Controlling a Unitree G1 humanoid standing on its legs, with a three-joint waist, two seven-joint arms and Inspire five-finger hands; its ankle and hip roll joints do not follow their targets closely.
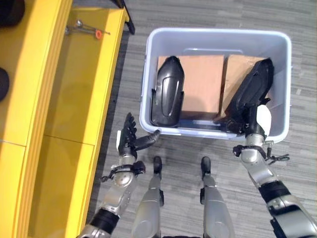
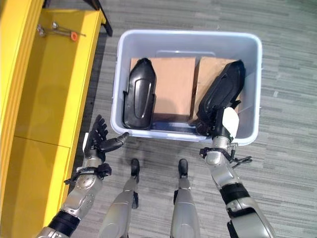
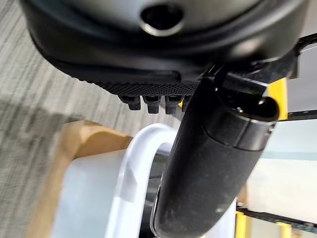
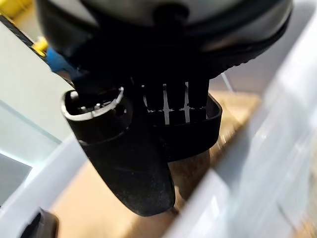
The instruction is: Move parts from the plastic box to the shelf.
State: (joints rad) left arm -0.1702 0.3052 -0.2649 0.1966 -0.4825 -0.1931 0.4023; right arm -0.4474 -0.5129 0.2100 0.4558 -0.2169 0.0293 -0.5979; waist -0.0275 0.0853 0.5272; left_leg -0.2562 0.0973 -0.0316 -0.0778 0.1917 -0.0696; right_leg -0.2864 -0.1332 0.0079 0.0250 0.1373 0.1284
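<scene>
On the grey floor (image 1: 208, 15) ahead of the robot sits a pale box (image 1: 148, 89), with brown cardboard (image 1: 200, 82) lining its bottom and two black parts inside. One part (image 1: 167, 91) lies in the left half, lengthwise, untouched. The other part (image 1: 251, 89) leans tilted in the right half, its lower end near the box's near wall. The right hand (image 1: 246, 120) reaches over that near wall and meets the lower end of this part; in the right wrist view its fingers (image 4: 171, 96) lie against the part's black edge with the thumb (image 4: 124, 158) alongside (whether they really clasp it I cannot tell). The left hand (image 1: 130, 138) hangs outside the box, just beside its near left corner, fingers spread and straight, thumb pointing toward the wall, holding nothing. To the left stands the yellow shelf (image 1: 74, 109), with a small metal tool (image 1: 81, 29) bearing an orange tip lying at its far end.
</scene>
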